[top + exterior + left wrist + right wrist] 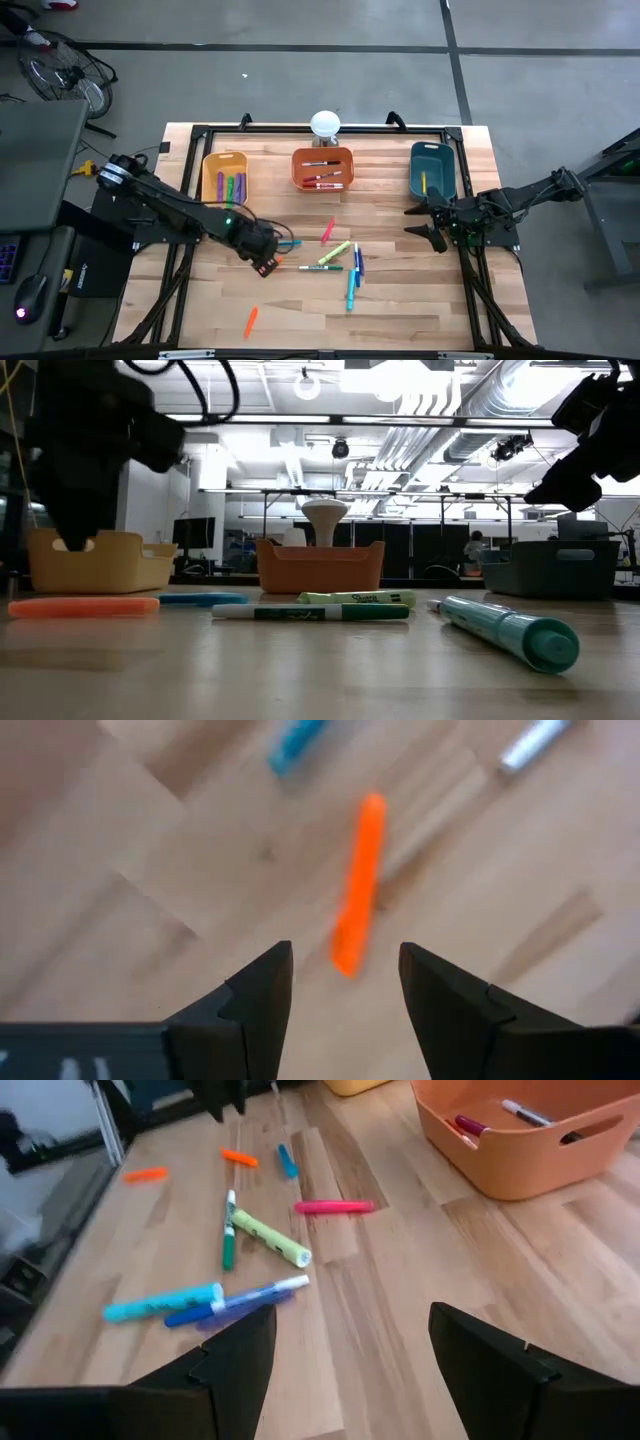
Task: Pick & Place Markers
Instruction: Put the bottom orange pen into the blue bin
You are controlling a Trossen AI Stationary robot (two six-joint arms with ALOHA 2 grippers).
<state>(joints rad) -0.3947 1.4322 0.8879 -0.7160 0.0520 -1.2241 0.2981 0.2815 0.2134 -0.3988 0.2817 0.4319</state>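
Left end effector (pixel 345 990) spread, empty, poised just above an orange marker (pixel 357 885) lying flat on the wooden surface (pixel 400 310), just ahead of the fingertips and roughly in line with the gap. Likely light, stiff, smooth plastic, prone to rolling or skidding; best pinched across the middle of the barrel. A blue marker (pixel 296 744) lying farther ahead. Right end effector (pixel 428 222) also spread, empty, waiting beside the teal bin (pixel 432 168), loose markers (pixel 240 1270) scattered well ahead of it. Print on the green marker (pixel 357 598) too small to read.
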